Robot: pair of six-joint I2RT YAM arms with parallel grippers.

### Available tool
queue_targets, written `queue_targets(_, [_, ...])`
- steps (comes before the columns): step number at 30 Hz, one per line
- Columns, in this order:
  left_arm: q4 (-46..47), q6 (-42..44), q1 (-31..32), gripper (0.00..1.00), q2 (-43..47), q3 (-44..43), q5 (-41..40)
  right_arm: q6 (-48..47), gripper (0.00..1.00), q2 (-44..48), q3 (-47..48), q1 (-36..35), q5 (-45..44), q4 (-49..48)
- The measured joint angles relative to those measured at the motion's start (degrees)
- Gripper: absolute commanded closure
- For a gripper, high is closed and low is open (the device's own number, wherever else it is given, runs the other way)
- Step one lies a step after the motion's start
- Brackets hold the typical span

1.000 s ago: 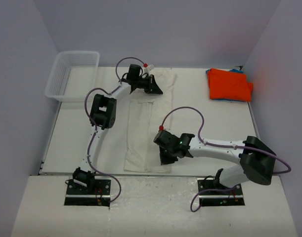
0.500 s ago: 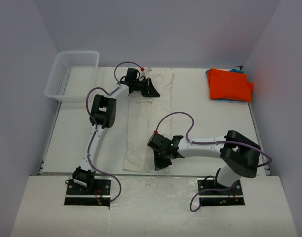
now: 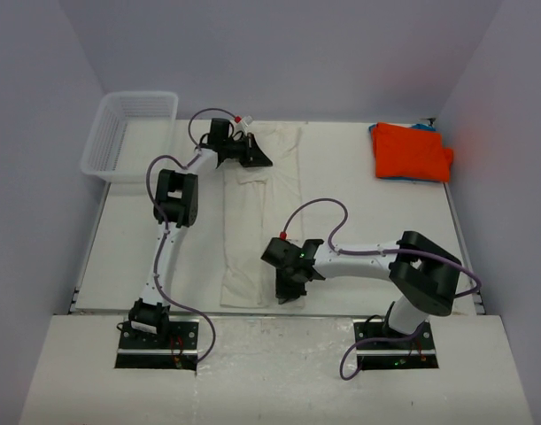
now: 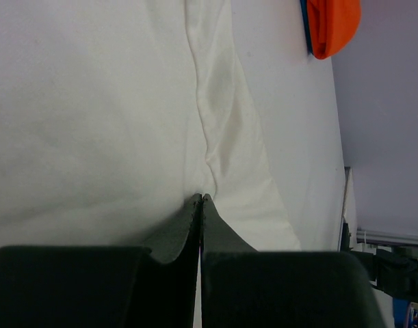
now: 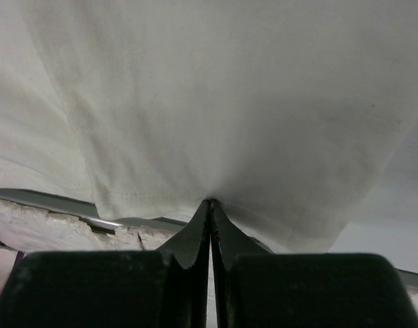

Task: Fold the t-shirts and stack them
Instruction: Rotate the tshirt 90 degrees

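The long cream cloth t-shirt point(image 3: 251, 221) lies between the left pincer point(image 4: 200, 199), pinching its far end, and the right pincer point(image 5: 210, 203), pinching its hem.

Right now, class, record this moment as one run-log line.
left pincer: shut on far end of long cream cloth t-shirt | right pincer: shut on its near hem | folded orange cloth t-shirt: far right corner, untouched

White mesh basket point(image 3: 128, 133) at table's point(image 3: 359, 212) far-left corner
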State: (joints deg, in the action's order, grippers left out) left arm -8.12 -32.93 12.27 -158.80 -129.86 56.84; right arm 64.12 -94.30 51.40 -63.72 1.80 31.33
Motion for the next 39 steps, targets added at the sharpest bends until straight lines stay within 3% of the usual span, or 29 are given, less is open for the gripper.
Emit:
queue_targets(16, [1.14, -0.7, -0.42, 1.0, -0.11, -0.11, -0.04, -3.45, 1.0, 0.04, 1.92, 1.49, -5.7, 4.09])
queue_targets(18, [1.2, -0.7, -0.42, 0.99, -0.04, -0.07, -0.09, -5.35, 0.96, 0.66, 1.79, 1.55, -7.61, 4.22])
queue_targets(22, [0.74, -0.55, -0.17, 0.85, 2.03, 1.64, -1.36, -9.4, 0.82, 2.32, 2.16, 1.75, -11.19, 4.9])
queue_targets(24, [0.2, -0.48, -0.04, 0.67, 3.96, 2.27, -2.16, -11.15, 0.72, 3.5, 3.56, 1.75, -12.59, 6.54])
queue_targets(28, [-1.9, -0.28, 0.61, 0.5, 10.95, 2.54, -3.8, -13.03, 0.54, 7.23, 9.44, 0.85, -14.86, 10.78])
queue_targets(31, [-4.57, 1.25, 1.57, 0.3, 18.99, 2.73, -5.6, -12.57, 0.45, 12.41, 12.96, -0.92, -16.04, 13.77])
queue_targets(32, [-5.99, 2.05, 2.01, 0.28, 22.23, 3.37, -7.06, -12.15, 0.36, 14.47, 13.2, -1.33, -16.39, 14.58])
queue_targets(33, [-7.48, 2.73, 2.47, 0.26, 25.59, 4.39, -8.66, -11.56, 0.34, 16.81, 13.05, -1.6, -16.81, 15.67])
queue_targets(36, [-12.9, 5.6, 4.17, 0.28, 37.73, 11.23, -16.83, -10.56, 0.34, 23.41, 9.09, -0.74, -17.62, 16.41])
queue_targets(39, [-18.97, 7.37, 6.45, 0.35, 53.07, 25.11, -29.81, -9.94, 0.35, 28.33, 1.01, 2.01, -17.22, 15.26])
